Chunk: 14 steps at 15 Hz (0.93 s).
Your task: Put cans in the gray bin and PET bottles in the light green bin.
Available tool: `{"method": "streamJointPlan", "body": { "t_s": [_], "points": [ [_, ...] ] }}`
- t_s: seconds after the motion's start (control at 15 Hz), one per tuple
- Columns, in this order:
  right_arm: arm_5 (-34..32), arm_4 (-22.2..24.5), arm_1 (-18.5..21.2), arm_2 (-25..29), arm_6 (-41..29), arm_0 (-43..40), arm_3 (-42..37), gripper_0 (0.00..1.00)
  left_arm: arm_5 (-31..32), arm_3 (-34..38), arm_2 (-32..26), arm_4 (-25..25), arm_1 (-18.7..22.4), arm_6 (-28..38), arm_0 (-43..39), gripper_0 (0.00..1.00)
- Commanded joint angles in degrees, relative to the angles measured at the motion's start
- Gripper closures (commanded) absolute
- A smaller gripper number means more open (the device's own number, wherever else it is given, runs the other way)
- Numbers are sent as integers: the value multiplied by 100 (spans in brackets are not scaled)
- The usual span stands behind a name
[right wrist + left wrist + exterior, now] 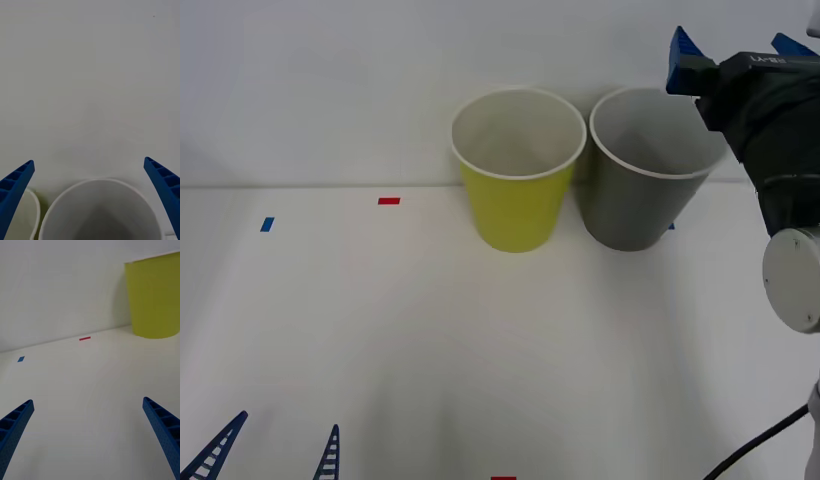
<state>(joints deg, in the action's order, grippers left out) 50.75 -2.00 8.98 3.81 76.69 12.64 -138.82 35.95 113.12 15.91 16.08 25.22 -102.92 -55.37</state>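
Observation:
The light green bin [515, 205] and the gray bin [635, 205] stand side by side at the back of the white table, touching or nearly so. My right gripper [740, 45] hangs open above the gray bin's far right rim with nothing between its fingers. In the right wrist view that gripper [89, 162] points level at the white wall, the gray bin's opening low in view, with the light green bin [36, 210] beside it. My left gripper [288, 422] is open and empty low at the table's near left. Its wrist view shows the gripper [88, 401] over bare table, the light green bin [153, 300] farther off. The cans and PET bottles are out of view.
Small tape marks lie on the table: a red mark [388, 201] and a blue mark [267, 224] at the back left, another red mark [503, 478] at the front edge. A white wall rises right behind the bins.

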Motion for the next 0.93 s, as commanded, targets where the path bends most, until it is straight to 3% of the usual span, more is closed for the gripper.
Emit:
{"method": "streamJointPlan", "body": {
  "t_s": [0.07, 0.53, 0.93],
  "points": [
    [-285, -415, 174, -21, 39, -834, -594, 0, 0, 0, 0, 0, 0, 0, 0, 0],
    [-2737, 7, 315, -715, 4, -3110, -708, 0, 0, 0, 0, 0, 0, 0, 0, 0],
    [-3581, 95, 499, -917, -5, -4042, -708, 0, 0, 0, 0, 0, 0, 0, 0, 0]
  ]
}}
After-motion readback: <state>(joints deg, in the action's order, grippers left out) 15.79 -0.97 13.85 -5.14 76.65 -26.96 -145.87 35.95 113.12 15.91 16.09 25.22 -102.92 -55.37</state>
